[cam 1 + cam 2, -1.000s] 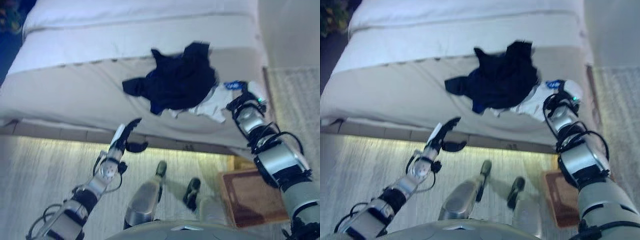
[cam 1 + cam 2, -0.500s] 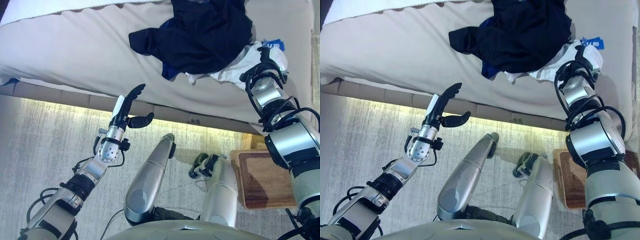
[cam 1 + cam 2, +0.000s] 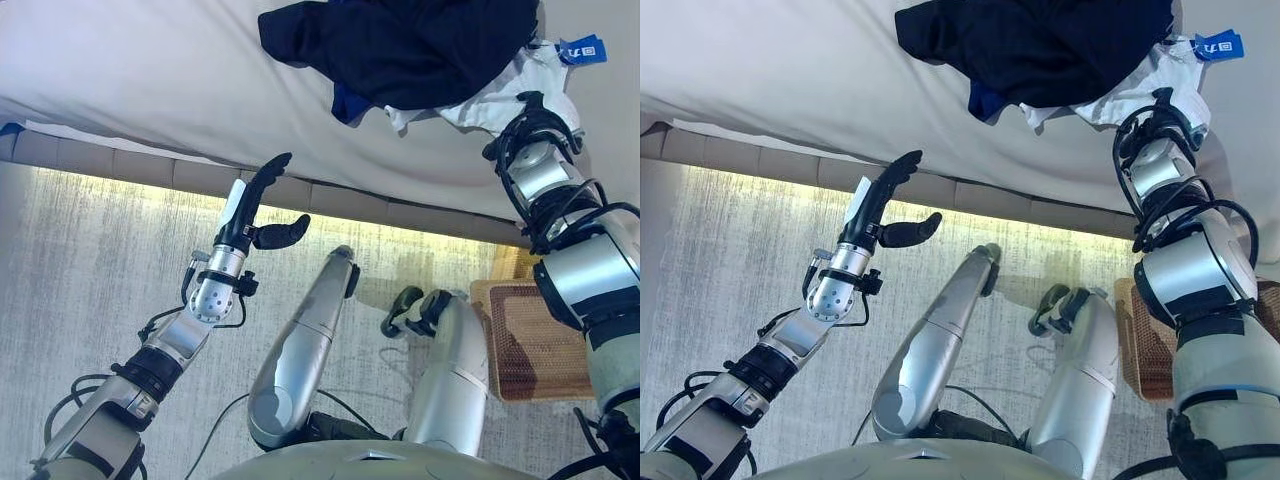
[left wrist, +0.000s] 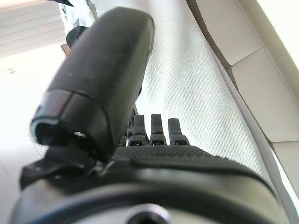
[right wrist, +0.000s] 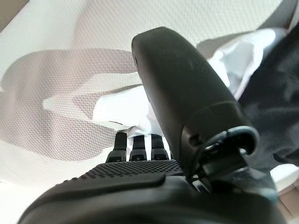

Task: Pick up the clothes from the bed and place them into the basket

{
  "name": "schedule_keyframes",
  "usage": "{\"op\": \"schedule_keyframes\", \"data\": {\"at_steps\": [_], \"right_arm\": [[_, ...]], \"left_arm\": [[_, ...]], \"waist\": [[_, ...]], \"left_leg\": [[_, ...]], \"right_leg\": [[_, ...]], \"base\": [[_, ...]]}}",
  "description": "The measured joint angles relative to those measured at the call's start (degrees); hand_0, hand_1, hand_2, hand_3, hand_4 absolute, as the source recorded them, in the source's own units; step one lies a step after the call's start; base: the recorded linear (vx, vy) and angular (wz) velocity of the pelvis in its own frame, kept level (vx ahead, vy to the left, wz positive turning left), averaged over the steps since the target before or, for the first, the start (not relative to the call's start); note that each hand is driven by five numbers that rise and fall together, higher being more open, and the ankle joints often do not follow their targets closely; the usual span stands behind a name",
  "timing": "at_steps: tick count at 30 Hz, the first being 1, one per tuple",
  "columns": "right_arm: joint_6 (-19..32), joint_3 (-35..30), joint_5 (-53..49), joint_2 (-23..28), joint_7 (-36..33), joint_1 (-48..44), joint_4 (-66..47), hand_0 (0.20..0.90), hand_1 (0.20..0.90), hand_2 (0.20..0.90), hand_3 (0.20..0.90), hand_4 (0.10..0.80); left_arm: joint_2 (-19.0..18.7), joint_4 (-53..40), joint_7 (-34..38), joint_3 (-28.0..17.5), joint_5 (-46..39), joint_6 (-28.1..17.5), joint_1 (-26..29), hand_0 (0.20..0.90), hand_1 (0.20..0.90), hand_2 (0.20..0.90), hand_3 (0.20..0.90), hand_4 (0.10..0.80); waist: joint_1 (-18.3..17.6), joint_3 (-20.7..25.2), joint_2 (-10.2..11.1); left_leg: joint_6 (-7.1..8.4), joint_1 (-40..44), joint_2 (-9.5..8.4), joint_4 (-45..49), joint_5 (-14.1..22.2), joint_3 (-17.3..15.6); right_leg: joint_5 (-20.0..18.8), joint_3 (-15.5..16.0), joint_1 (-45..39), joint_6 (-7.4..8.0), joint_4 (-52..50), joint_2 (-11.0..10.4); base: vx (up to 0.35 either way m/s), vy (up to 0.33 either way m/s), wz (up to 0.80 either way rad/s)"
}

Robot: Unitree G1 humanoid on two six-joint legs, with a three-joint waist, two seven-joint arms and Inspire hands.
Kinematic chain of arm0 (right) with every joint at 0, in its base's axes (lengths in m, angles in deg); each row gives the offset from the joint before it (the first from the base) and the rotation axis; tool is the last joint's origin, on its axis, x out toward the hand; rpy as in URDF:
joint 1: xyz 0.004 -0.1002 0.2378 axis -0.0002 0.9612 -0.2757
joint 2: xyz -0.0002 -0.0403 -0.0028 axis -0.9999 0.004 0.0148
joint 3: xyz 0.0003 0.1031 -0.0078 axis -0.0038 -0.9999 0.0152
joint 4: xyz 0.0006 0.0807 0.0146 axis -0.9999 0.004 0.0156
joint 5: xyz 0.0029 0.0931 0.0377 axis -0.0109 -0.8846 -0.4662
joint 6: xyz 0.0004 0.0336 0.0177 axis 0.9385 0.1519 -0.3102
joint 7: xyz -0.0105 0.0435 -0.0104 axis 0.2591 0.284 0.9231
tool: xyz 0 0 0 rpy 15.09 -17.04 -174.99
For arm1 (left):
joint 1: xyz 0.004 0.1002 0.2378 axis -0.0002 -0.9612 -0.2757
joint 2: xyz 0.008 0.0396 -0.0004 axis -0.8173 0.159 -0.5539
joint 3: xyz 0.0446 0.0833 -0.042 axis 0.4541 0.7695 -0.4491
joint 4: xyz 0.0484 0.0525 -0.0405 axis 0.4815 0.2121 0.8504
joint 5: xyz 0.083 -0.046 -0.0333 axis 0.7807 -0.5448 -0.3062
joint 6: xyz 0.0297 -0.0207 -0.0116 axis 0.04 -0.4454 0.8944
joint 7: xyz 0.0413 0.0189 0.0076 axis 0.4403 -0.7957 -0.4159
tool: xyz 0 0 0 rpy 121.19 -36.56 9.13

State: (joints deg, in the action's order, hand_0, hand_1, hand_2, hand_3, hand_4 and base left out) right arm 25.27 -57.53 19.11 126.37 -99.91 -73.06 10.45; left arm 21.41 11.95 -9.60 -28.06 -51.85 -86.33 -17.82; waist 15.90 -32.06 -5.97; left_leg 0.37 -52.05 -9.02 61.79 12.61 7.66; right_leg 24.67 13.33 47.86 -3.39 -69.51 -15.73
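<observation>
A heap of dark navy clothes (image 3: 400, 45) lies on the bed (image 3: 150, 70) near its front edge. A white garment (image 3: 480, 100) with a blue tag (image 3: 582, 48) pokes out from under the heap on the right. My right hand (image 3: 527, 108) rests at the white garment's edge. In the right wrist view its fingers (image 5: 140, 144) run straight towards the white cloth (image 5: 121, 105), with the dark cloth (image 5: 275, 93) to one side. My left hand (image 3: 255, 205) hangs open over the floor in front of the bed and holds nothing. The wicker basket (image 3: 540, 340) stands on the floor at the lower right.
The bed's padded frame (image 3: 120, 165) runs across the view below the sheet, lit along its lower edge. A pale rug (image 3: 80, 300) covers the floor in front of it. The basket sits just left of and partly behind my right arm.
The whole picture has shifted, so the bed now sits higher in it: the camera has moved. My right hand stays at the white garment. My left hand stays open.
</observation>
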Motion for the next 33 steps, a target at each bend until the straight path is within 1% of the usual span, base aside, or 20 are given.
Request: {"op": "schedule_keyframes", "data": {"at_steps": [5,8,9,10,11,12,13,16,23,27,28,29,33], "right_arm": [[-1.2,0.1,-0.1,0.3,0.5,-0.7,0.0,0.9,0.9,0.9,0.9,0.8],[-1.6,0.1,-0.2,0.8,0.2,-1.3,0.0,0.9,0.9,0.9,0.9,0.8],[-2.1,0.1,-0.3,1.2,0.1,-1.9,0.0,0.785,0.785,0.785,0.765,0.665],[-2.4,0.0,-0.7,1.7,0.0,-2.3,0.0,0.599,0.599,0.599,0.549,0.449],[-2.8,0.1,-0.9,2.1,-0.4,-2.8,0.1,0.538,0.538,0.538,0.477,0.377],[-3.1,0.0,-1.5,2.6,-0.9,-3.3,0.1,0.436,0.436,0.436,0.359,0.259],[-3.2,0.0,-1.9,3.2,-1.6,-3.7,0.2,0.3,0.3,0.3,0.2,0.1],[-3.0,0.0,-3.1,4.8,-3.4,-5.1,0.6,0.3,0.3,0.3,0.2,0.1],[-2.0,-0.1,-6.5,4.6,-3.1,-5.6,1.0,0.3,0.3,0.3,0.2,0.1],[-2.0,-0.1,-7.7,4.0,-2.7,-4.5,1.0,0.3,0.3,0.3,0.2,0.1],[-2.0,-0.2,-7.8,4.0,-2.6,-4.5,1.0,0.3,0.3,0.3,0.2,0.1],[-1.9,-0.2,-8.1,4.0,-2.5,-4.4,0.9,0.3,0.3,0.3,0.2,0.1],[-1.9,-0.8,-8.8,4.0,-1.6,-3.7,1.0,0.3,0.3,0.3,0.2,0.1]], "left_arm": [[-0.3,-0.4,-0.1,-0.7,-1.2,0.0,-1.5,0.9,0.9,0.9,0.9,0.8],[-2.1,-3.7,-0.2,-1.4,-2.0,-0.7,-3.3,0.9,0.9,0.9,0.9,0.8],[-2.5,-4.4,-0.2,-1.4,-2.0,-1.3,-3.4,0.9,0.9,0.9,0.9,0.8],[-2.9,-5.1,-0.2,-1.4,-2.0,-1.6,-3.5,0.9,0.9,0.9,0.9,0.8],[-3.6,-6.2,-0.2,-1.4,-2.0,-1.7,-3.6,0.9,0.9,0.9,0.9,0.8],[-3.9,-6.7,-0.2,-1.5,-2.0,-2.1,-3.7,0.9,0.9,0.9,0.9,0.8],[-4.1,-7.1,-0.2,-1.5,-2.0,-2.3,-3.7,0.9,0.9,0.9,0.9,0.8],[-4.3,-7.4,-0.2,-1.6,-2.2,-2.3,-4.0,0.9,0.9,0.9,0.9,0.8],[-4.3,-7.4,-0.4,-1.7,-2.2,-2.3,-5.3,0.9,0.9,0.9,0.9,0.8],[-4.3,-7.4,-0.4,-1.6,-2.2,-2.4,-5.6,0.9,0.9,0.9,0.9,0.8],[-4.3,-7.4,-0.4,-1.6,-2.2,-2.4,-5.7,0.9,0.9,0.9,0.9,0.8],[-4.3,-7.4,-0.4,-1.6,-2.2,-2.3,-5.7,0.9,0.9,0.9,0.9,0.8],[-4.2,-7.5,-0.4,-1.6,-2.2,-2.3,-5.7,0.9,0.9,0.9,0.9,0.8]], "waist": [[0.3,0.0,0.0],[0.5,0.0,0.0],[0.8,0.0,0.0],[1.1,0.0,0.0],[1.2,0.0,0.0],[1.2,0.0,0.0],[1.2,0.0,0.0],[1.3,0.0,0.0],[1.6,0.0,0.0],[1.5,0.0,0.0],[1.5,0.0,0.0],[1.4,0.0,0.0],[1.2,0.0,0.1]], "left_leg": [[0.0,-0.9,-0.09,0.6,0.0,0.2],[0.0,-2.1,-0.12,1.2,0.0,0.5],[0.0,-2.7,-0.23,1.3,0.0,0.4],[0.0,-3.3,-0.38,1.7,0.0,0.4],[0.0,-4.0,-0.54,2.4,0.0,0.6],[0.0,-4.8,-0.8,2.9,0.0,0.8],[0.0,-5.4,-1.04,3.2,0.0,0.8],[0.0,-6.8,-1.23,3.5,0.0,0.6],[0.0,-5.7,-0.98,3.4,0.0,0.1],[-0.02,-1.1,-0.81,1.1,0.0,-0.3],[-0.05,0.0,-0.63,0.4,0.0,-0.4],[-0.14,1.5,0.0,-0.6,-0.1,-0.8],[-0.48,8.0,0.16,-5.2,-0.3,-1.3]], "right_leg": [[0.0,0.1,0.7,0.0,-0.5,0.1],[0.0,0.2,1.7,0.01,-0.9,0.2],[0.0,0.1,2.4,0.01,-1.2,0.2],[0.0,0.0,3.0,0.01,-1.5,0.2],[0.1,0.0,3.5,-0.1,-2.1,0.1],[0.3,0.0,4.1,-0.25,-2.7,0.0],[0.5,-0.1,4.7,-0.23,-3.1,-0.1],[0.5,-0.6,6.2,-0.23,-3.7,0.0],[0.5,-1.4,5.5,-0.24,-3.2,0.2],[0.5,-1.6,1.0,-0.22,-0.4,0.5],[0.5,-1.6,0.0,-0.2,0.4,0.6],[0.5,-1.6,-1.5,-0.21,1.6,0.6],[0.3,-1.7,-7.7,0.17,6.4,0.6]], "base": [[0.053,-0.046,0.02],[0.027,-0.037,0.01],[0.011,-0.037,0.03],[0.003,-0.028,0.05],[-0.003,-0.018,0.08],[-0.005,-0.011,0.12],[-0.009,-0.01,0.14],[-0.004,-0.008,0.07],[0.032,0.014,-0.04],[0.042,0.043,-0.06],[0.082,0.061,-0.07],[0.095,0.064,-0.09],[0.09,0.047,-0.07]]}}
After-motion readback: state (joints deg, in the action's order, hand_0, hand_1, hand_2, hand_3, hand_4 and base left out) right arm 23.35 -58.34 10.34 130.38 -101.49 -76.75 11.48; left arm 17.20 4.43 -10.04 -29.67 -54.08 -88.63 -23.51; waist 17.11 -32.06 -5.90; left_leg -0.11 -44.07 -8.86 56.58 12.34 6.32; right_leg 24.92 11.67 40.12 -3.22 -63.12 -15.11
